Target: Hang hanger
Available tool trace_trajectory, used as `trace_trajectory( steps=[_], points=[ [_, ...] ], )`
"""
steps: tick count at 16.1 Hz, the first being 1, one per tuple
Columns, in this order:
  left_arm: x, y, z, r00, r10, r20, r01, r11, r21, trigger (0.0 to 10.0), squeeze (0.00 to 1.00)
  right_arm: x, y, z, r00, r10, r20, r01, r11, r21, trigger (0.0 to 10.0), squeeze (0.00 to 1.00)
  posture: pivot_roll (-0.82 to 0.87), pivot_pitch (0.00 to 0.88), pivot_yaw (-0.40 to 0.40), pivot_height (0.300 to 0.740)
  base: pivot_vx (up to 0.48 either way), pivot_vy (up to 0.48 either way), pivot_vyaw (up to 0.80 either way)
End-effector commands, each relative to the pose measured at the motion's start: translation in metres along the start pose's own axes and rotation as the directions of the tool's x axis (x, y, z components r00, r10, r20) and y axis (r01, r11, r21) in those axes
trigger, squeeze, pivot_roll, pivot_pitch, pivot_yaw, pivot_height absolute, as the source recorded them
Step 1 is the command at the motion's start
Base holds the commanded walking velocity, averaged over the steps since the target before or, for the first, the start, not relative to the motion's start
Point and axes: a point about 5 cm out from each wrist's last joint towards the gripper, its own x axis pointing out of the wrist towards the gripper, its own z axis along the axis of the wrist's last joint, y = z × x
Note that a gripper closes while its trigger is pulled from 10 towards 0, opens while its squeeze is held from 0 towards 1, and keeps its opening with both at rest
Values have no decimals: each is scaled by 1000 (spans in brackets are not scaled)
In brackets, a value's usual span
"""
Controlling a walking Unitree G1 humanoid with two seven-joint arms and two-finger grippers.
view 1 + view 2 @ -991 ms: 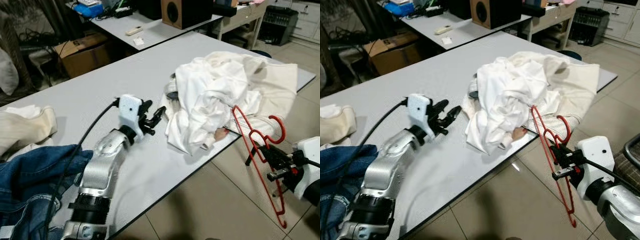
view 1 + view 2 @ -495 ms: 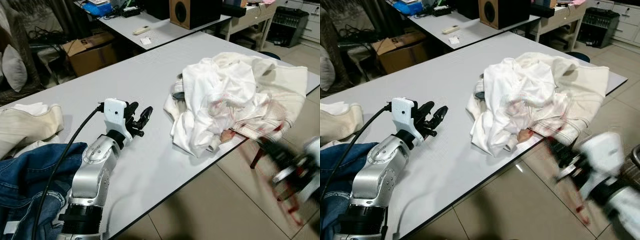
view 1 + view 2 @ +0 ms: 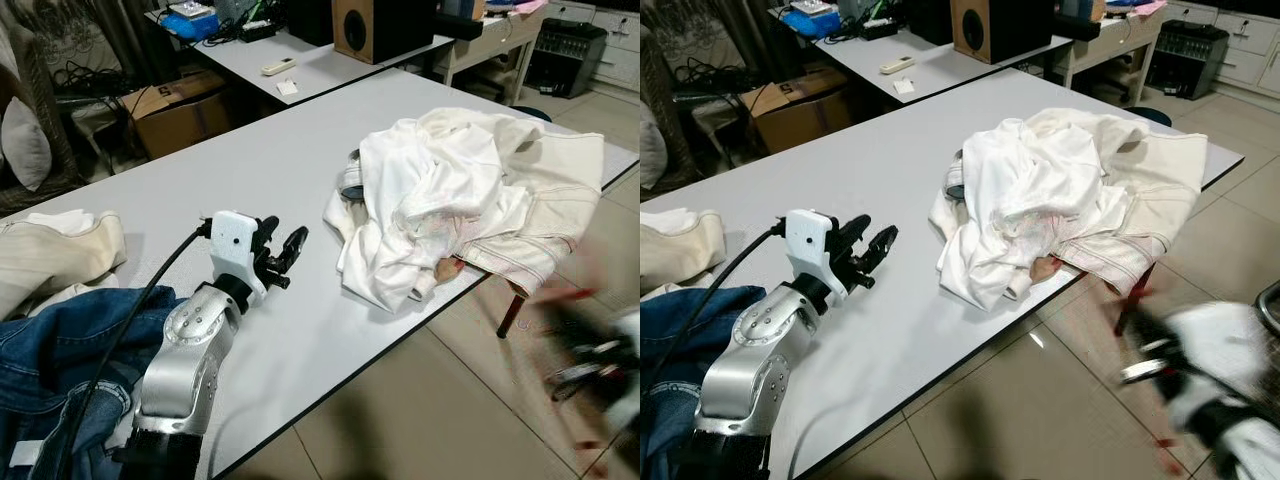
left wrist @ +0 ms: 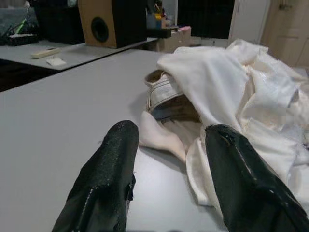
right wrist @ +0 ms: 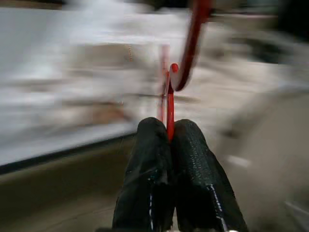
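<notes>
The right tool (image 3: 1145,372) is a smear of white and black beside the desk (image 3: 300,160), its outline lost to motion blur. The red hanger (image 5: 170,104) shows sharply enough only between its two black fingers (image 5: 193,159); the rest streaks away, and its hook appears to curve upward out of the picture. A blue garment (image 3: 50,370) is cut off by the picture's edge. The dark inside of a waistband shows among the white clothes (image 3: 440,200).

A cluttered workroom or office: 2 long grey counters (image 3: 250,160), a speaker (image 3: 375,25) and cables on the far one, a cardboard box (image 3: 185,105) between them, tiled floor (image 3: 400,410).
</notes>
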Motion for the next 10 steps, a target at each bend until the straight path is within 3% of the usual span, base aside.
trace_trajectory(
  steps=[1, 3, 5, 6, 7, 9, 10],
  points=[
    [0, -2, 0, 1000, 8, -3, -8, 1000, 0, 10000, 0, -3, 3, -1, 1000, -18, 0, 18, 1000, -21, 10000, 0, -271, 0, 143, 740, 0, -360, 0],
    [3, -4, -1, 1000, 20, -12, -20, 1000, -7, 10000, 0, -8, 30, -1, 974, 225, -14, -225, 974, -36, 10000, 0, -275, 0, 146, 740, 0, -358, 0],
    [6, -3, 0, 1000, 25, -11, -25, 1000, 4, 10000, 0, -16, 39, -4, 916, 393, -81, -394, 919, 4, 10000, 0, -267, 0, 137, 740, 0, -360, 0],
    [7, 0, 0, 999, 44, -12, -44, 999, 13, 10000, 0, -15, 38, -5, 914, 397, -87, -401, 916, -30, 10000, 0, -262, 0, 135, 740, 0, -349, 0],
    [8, 2, 0, 998, 54, -15, -54, 998, 16, 10000, 0, -13, 38, -5, 916, 392, -84, -397, 916, -55, 10000, 0, -261, 0, 135, 740, 0, -349, 0],
    [10, 5, 3, 995, 95, -9, -95, 995, 20, 10000, 0, 14, 25, 13, 989, 115, 90, -113, 993, -33, 10000, 0, -247, 0, 131, 740, 0, -328, 0],
    [12, 7, 3, 992, 122, -13, -122, 992, 19, 10000, 0, 27, 24, 19, 991, 14, 132, -15, 1000, 5, 10000, 0, -237, 0, 125, 740, 0, -334, 0]
  ],
)
